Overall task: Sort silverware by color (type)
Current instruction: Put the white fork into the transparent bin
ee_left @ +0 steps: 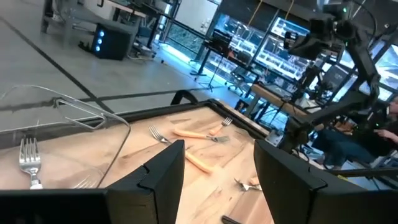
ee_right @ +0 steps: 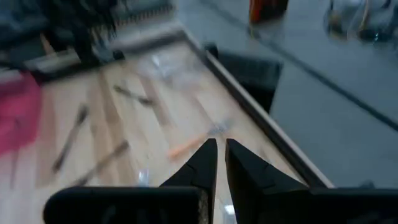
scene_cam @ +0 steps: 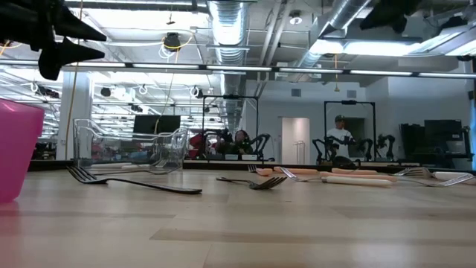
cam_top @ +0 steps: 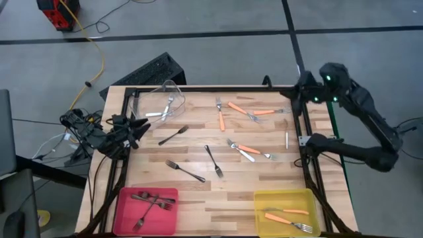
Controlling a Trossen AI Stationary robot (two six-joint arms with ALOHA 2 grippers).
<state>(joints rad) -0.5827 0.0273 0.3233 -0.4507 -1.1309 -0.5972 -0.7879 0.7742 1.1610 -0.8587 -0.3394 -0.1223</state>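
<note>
From above, the right gripper (cam_top: pixel 299 92) hovers at the table's far right corner, and the orange-handled forks (cam_top: pixel 248 112) lie just inboard with handles running across the table; the left gripper (cam_top: pixel 135 127) waits at the left edge. In the right wrist view, its fingers (ee_right: pixel 205 163) stand nearly shut, empty, over open wood inside the frame rail (ee_right: pixel 261 130)

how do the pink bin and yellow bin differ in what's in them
The pink bin, near the left corner, holds only dark grey forks. The yellow bin, toward the right, holds orange-handled forks with silver heads. Both are shallow, rectangular, and on the table's same edge.
</note>
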